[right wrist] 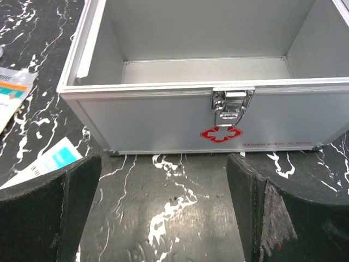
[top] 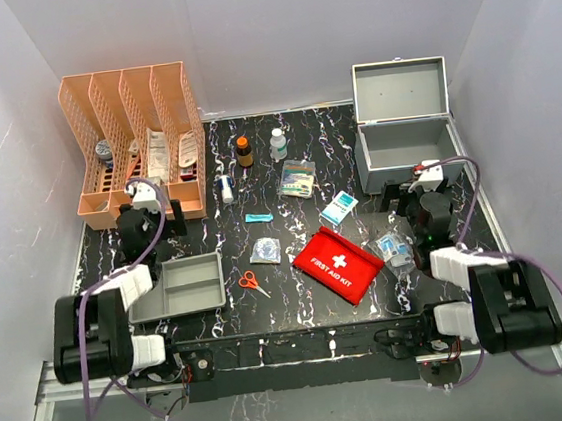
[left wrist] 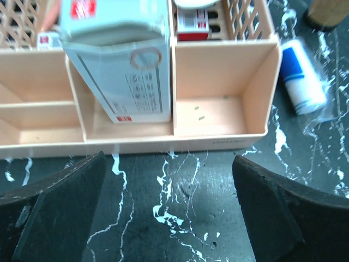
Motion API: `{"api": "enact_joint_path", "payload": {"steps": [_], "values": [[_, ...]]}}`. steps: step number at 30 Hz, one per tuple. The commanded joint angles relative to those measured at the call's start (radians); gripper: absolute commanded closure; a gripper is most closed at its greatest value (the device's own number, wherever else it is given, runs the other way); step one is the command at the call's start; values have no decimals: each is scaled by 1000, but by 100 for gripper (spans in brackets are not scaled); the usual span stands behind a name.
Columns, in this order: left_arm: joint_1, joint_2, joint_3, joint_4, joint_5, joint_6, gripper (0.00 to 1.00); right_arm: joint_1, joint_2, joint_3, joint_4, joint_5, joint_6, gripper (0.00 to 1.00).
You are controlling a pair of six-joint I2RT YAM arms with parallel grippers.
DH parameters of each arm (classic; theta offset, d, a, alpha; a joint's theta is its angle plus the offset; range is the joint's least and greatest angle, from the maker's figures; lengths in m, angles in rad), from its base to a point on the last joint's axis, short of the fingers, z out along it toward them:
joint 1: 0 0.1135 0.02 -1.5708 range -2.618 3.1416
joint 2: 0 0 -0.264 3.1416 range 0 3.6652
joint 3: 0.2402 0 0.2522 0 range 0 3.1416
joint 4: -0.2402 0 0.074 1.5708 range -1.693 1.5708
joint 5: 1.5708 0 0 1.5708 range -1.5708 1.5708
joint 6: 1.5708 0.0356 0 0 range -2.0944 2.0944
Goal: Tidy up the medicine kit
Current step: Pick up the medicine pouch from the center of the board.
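Top external view: two arms reach over a black marbled counter [top: 290, 300] strewn with medical supplies. The right end effector [right wrist: 163, 213] is released, jaws spread wide, holding nothing, low over the counter. Directly ahead of it and very near stands the medicine kit [right wrist: 163, 117], a grey metal box with its lid raised and no items visible inside. Its silver latch [right wrist: 232, 103] hangs on the front wall facing the fingers. Flat paper packets [right wrist: 43, 161] lie to this end effector's left.

The left end effector [left wrist: 169, 213] is likewise released and empty. Just ahead of it is a peach desk organiser [left wrist: 218, 139]. A white carton [left wrist: 122, 71] leans in the slot ahead and slightly left. A blue-and-white wrapped tube [left wrist: 302, 76] lies on the counter ahead to the right.

Likely risks: the right end effector sits so close to the kit that a forward move could strike the front wall or latch and shove the box. A sideways sweep could scatter the packets. On the left, reaching for the carton could catch the organiser's low front rim or tip the carton over
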Motion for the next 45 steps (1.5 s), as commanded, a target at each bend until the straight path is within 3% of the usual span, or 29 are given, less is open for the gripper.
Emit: {"api": "enact_joint_path", "payload": {"steps": [1, 7, 11, 15, 22, 29, 45], "values": [[4, -148, 104, -366, 13, 44, 1, -1, -187, 41, -306, -43, 5, 2], [2, -245, 250, -599, 118, 4, 1, 2, -356, 193, -733, -276, 40, 12], [2, -201, 361, -677, 226, -43, 1, 25, -263, 313, -903, -441, 29, 20], [-21, -111, 470, -745, 263, -65, 1, 108, -111, 441, -1052, -476, -33, 30], [-74, 27, 620, -796, 293, -18, 1, 323, 46, 562, -1124, -415, -45, 32], [-98, 116, 704, -810, 332, -33, 1, 432, 141, 629, -1197, -430, -36, 34], [-108, 176, 729, -811, 356, -6, 1, 454, 296, 688, -1293, -443, -53, 43]]}}
